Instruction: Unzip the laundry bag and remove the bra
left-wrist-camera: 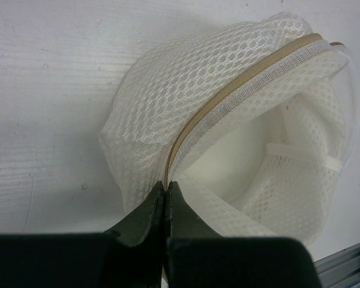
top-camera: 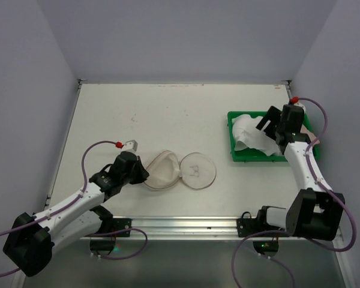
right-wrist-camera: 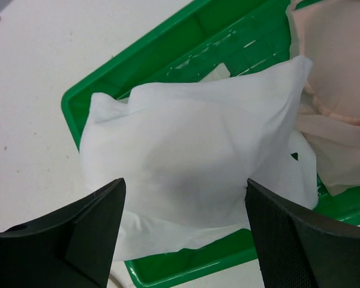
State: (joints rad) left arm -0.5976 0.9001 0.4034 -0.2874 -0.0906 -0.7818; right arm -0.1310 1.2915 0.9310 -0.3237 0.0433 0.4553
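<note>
Left pincer [left-wrist-camera: 167, 188] pinches beige zip rim [left-wrist-camera: 243, 78] of round white mesh laundry bag [left-wrist-camera: 180, 78]; right pincer [right-wrist-camera: 184, 189] gapes above white fabric bra [right-wrist-camera: 192, 144] in green plastic tray [right-wrist-camera: 168, 54].

Unzipped: the laundry bag [top-camera: 162, 171] lies at the front of the table [top-camera: 138, 108]. Its round lid [top-camera: 197, 171], marked with a small black bra sketch, is folded out flat to the right. The white mesh body gapes on its side, its beige zip rim [left-wrist-camera: 240, 84] pinched in my left claw [left-wrist-camera: 168, 187]. The white bra [right-wrist-camera: 192, 174] lies crumpled in the green tray [right-wrist-camera: 162, 60], well apart to the right.
</note>
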